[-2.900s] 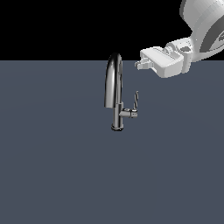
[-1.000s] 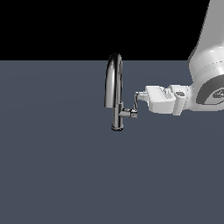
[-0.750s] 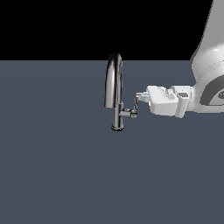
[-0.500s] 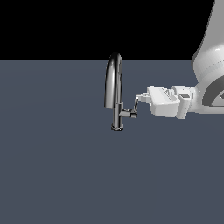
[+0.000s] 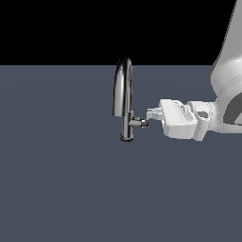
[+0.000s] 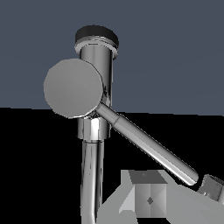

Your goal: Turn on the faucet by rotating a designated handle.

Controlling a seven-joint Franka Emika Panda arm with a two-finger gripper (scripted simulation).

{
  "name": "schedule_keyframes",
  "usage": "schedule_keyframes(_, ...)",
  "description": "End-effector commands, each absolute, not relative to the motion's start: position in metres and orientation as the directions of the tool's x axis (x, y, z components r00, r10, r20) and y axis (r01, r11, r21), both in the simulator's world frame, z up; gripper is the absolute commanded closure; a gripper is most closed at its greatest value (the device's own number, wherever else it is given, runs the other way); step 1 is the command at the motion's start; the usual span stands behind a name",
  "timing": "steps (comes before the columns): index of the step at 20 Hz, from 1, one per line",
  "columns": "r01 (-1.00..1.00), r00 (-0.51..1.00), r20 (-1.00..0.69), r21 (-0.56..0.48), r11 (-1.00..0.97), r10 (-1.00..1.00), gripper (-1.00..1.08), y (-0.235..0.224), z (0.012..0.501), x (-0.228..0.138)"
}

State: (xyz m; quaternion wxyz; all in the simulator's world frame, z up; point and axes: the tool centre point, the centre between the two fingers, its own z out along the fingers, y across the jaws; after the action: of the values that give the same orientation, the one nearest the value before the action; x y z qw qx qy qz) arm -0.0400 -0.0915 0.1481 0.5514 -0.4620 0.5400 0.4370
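Claw [image 5: 150, 114] at the handle [image 5: 140, 123], its opening hidden from us

Our fingers reach in from the exterior view's right and meet the handle's tip; we cannot tell whether they stand open or closed. In the wrist view the handle [image 6: 146, 144] runs as a thin lever off its round stub on the post. The faucet [image 5: 125, 98] stands mid-scene on the dark table [image 5: 61, 179]. We judge the contact shallow: pushing on the very tip could let the lever slip free.

A flat slate-grey worktop [image 5: 61, 189] carries everything. Only the faucet [image 5: 124, 101] stands on it, upright on its round base.
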Motion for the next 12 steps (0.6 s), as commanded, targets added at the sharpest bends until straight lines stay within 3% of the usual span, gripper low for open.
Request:
schedule_keyframes(1,-0.984,0.012,-1.000,-0.012,0.178,-0.003,1.08,-0.082,0.133,-0.058)
schedule_keyframes(4,-0.981,0.034,-0.999,-0.036,0.191,-0.016,1.08,-0.090,0.141,-0.051)
schedule_keyframes(12,-0.983,0.020,-1.000,-0.021,0.182,-0.007,1.08,-0.084,0.094,-0.063)
